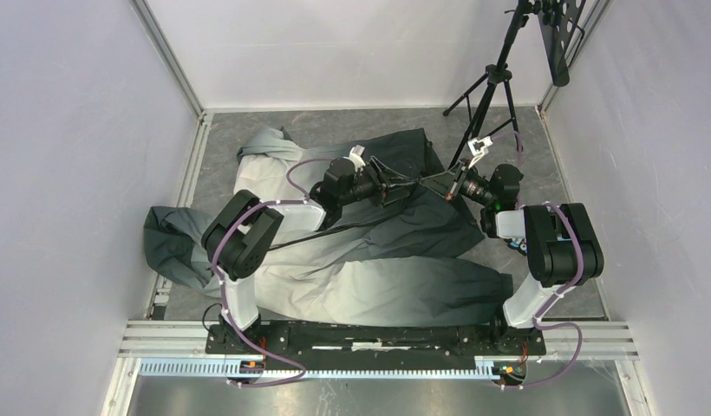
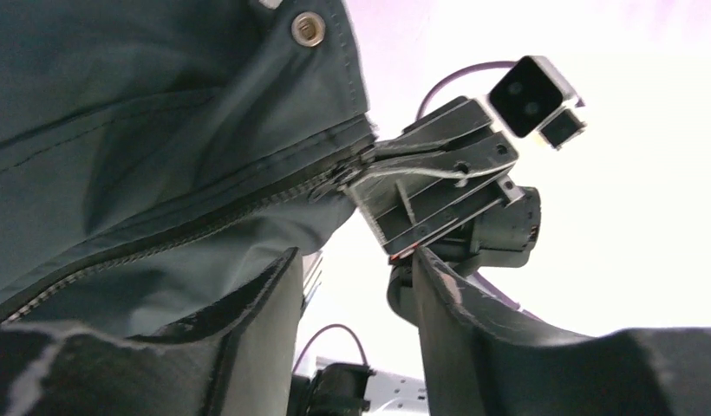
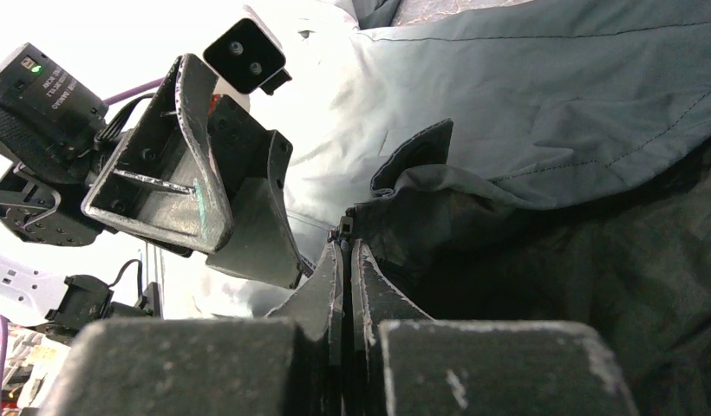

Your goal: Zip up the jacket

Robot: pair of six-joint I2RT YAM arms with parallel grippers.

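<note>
Grey-to-charcoal jacket [image 1: 369,277], rumpled, zip [image 2: 248,204] end in rt pincer [image 3: 345,243]

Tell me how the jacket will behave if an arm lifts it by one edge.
Probably floppy: the jacket lies in creased folds. It would likely drag and bunch, not roll, being spread wide. Thin fabric suggests lightness.
</note>
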